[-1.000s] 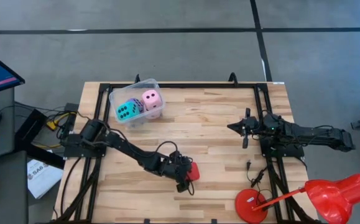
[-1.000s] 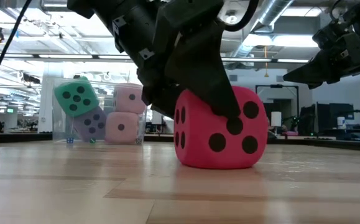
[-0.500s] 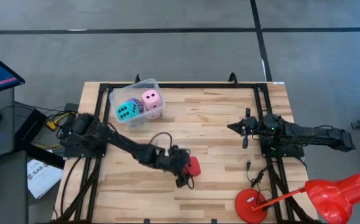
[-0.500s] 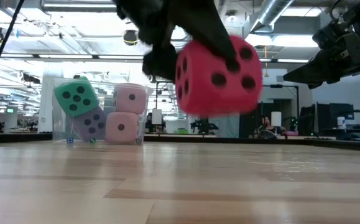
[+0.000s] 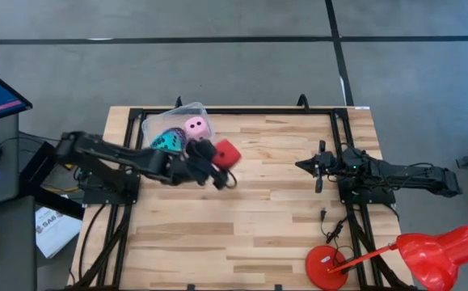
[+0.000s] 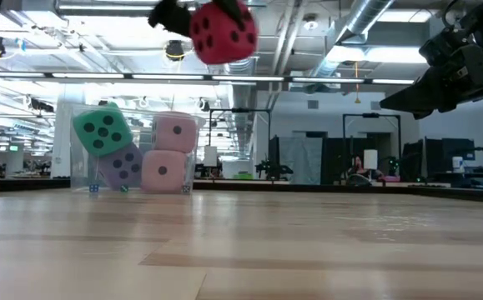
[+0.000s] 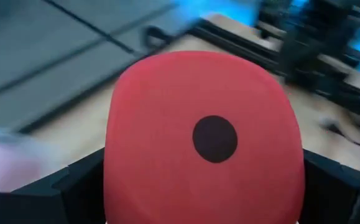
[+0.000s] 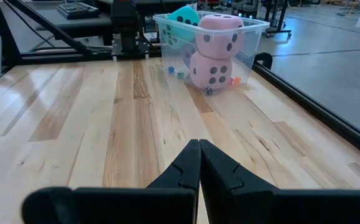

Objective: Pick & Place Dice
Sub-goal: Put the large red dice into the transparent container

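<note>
Above the table, just beside the clear tub [image 5: 177, 129], the red die [image 5: 226, 153] is carried by the left gripper [image 5: 217, 158]. In the low view the red die [image 6: 223, 32] is seen raised well clear of the wood, higher than the tub's rim.

For the step in hand, the die should be brought fully over the tub's opening before release. The tub is already crowded: the cyan die [image 6: 102, 129] and the violet-blue die [image 6: 123, 162] fill one side, and two pale pink dice [image 6: 168, 152] are stacked on the other, the upper one reaching the rim. A low, centred release is advised, so that the die is not bounced off the stack and out over the wall. The tub's wall should not be struck on the approach, since the tub looks light and is judged easy to shift.

The left gripper's fingers are spread wide and are clamped on opposite faces of the die, as the left wrist view shows, with a one-pip face [image 7: 215, 138] turned toward the camera.

The right gripper [image 5: 315, 167] is parked over the right side of the table, its fingers pressed together on nothing.
</note>
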Controlling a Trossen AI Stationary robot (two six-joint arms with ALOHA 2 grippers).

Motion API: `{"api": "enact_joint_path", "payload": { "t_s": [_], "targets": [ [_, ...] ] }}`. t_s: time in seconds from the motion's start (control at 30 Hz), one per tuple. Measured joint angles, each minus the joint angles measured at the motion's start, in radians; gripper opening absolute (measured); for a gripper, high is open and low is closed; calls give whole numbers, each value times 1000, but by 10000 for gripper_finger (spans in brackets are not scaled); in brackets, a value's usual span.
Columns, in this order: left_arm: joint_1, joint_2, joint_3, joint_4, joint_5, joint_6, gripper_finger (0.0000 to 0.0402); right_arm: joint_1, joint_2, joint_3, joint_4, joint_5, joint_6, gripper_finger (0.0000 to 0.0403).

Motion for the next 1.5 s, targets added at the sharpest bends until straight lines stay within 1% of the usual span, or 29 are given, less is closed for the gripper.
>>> {"api": "enact_joint_path", "payload": {
  "t_s": [0.07, 0.2, 0.3, 0.4, 0.57, 0.67, 0.77, 0.9, 1.0, 1.03, 1.17, 1.23, 1.3, 1.5],
  "targets": [
    [17, -37, 0, -53, -77, -11, 372, 0, 0, 0, 0, -1, 0, 2],
    [59, -94, 0, -167, -216, -102, 371, 0, 0, 0, 0, -1, 0, 2],
    [100, -117, 0, -264, -285, -189, 374, 0, 0, 0, -1, -1, 0, 2],
    [152, -123, 0, -348, -314, -264, 374, 0, 0, 0, -1, -2, 0, 2],
    [257, -118, 0, -466, -310, -369, 372, 0, 0, 0, -1, -2, 0, 2],
    [319, -112, 0, -526, -291, -431, 375, 0, 0, 0, -1, -2, 0, 2],
    [376, -114, -6, -560, -279, -461, 374, 0, 0, 0, -1, -2, 0, 2],
    [441, -116, -72, -559, -269, -494, 372, 0, 0, 0, -1, -2, 0, 2],
    [483, -118, -143, -537, -209, -533, 377, 0, 0, 0, -1, -2, 0, 2],
    [494, -117, -167, -526, -186, -535, 379, 0, 0, 0, -1, -2, 0, 2],
    [517, -118, -221, -500, -188, -534, 388, 0, 0, 0, -1, -2, 0, 2],
    [521, -118, -224, -506, -182, -531, 391, 0, 0, 0, -1, -2, 0, 2],
    [520, -118, -224, -479, -180, -530, 393, 0, 0, 0, -1, -2, 0, 2],
    [520, -118, -224, -465, -181, -518, 390, 0, 0, 0, -1, -2, 0, 2]
  ]
}}
